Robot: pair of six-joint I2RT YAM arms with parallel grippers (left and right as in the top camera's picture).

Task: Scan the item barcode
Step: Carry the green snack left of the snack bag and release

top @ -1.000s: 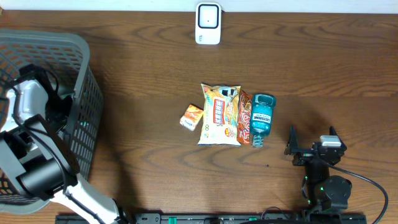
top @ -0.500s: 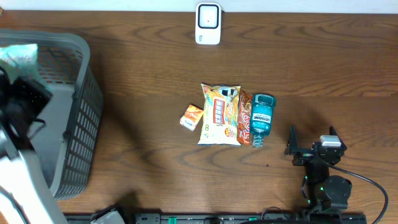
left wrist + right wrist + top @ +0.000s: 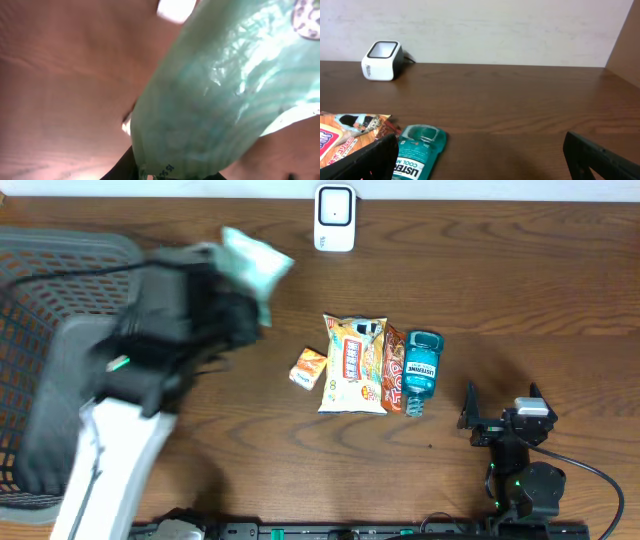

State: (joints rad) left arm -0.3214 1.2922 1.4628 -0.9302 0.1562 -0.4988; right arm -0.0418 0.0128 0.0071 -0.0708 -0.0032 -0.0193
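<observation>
White and black left arm point(image 3: 115, 455), black right arm point(image 3: 527, 480), green lights point(image 3: 517, 483)

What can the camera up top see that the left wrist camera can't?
Only the overhead view shows the grey basket, the mouthwash bottle, the snack bags and the right claw, which is open. Only the left wrist view shows the tiny printing on the pale green packet, very close up. Both show that packet, gripped by the left claw, and the brown table.
</observation>
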